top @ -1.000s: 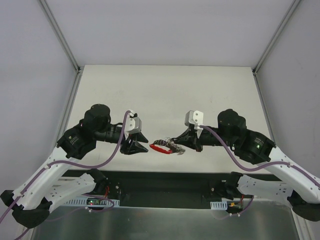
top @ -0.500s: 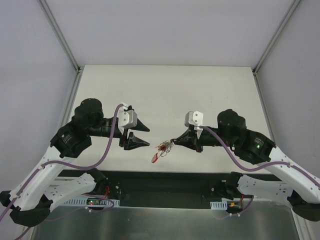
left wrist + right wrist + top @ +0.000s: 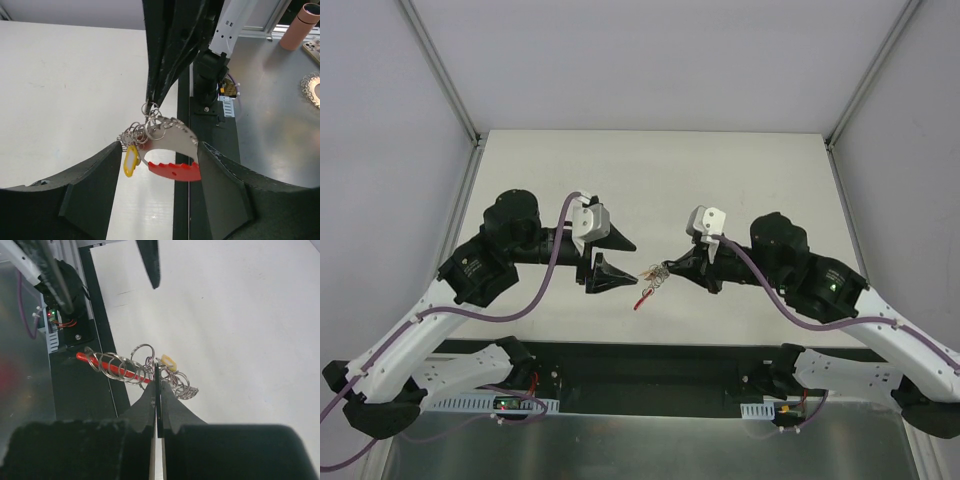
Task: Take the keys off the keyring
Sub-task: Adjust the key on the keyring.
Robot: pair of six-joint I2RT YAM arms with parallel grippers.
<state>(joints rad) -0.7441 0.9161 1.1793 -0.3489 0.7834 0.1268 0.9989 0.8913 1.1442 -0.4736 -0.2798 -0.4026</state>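
The keyring (image 3: pixel 656 274) is a tangle of small silvery rings (image 3: pixel 120 366) hanging above the white table, with a curved metal plate edged in red plastic (image 3: pixel 173 169) and a yellow tag (image 3: pixel 131 161). I cannot make out separate keys in the bunch. My right gripper (image 3: pixel 669 269) is shut on one ring, its tips (image 3: pixel 156 371) pinching it edge-on. The red piece (image 3: pixel 640 298) dangles below. My left gripper (image 3: pixel 616 260) stands open just left of the bunch. In the left wrist view the left gripper (image 3: pixel 160 147) has the red-edged plate between its fingers (image 3: pixel 90 187), touching neither.
The white table (image 3: pixel 650 180) has frame posts and grey walls on three sides. A black rail (image 3: pixel 650 360) runs along its near edge. On the metal bench beyond it stand a pink cylinder (image 3: pixel 305 25) and a coil of rings (image 3: pixel 312 90).
My left gripper has let go of the red end and opened wide. The bunch, stretched between both grippers before, now hangs from the right gripper alone, and the red piece has swung down.
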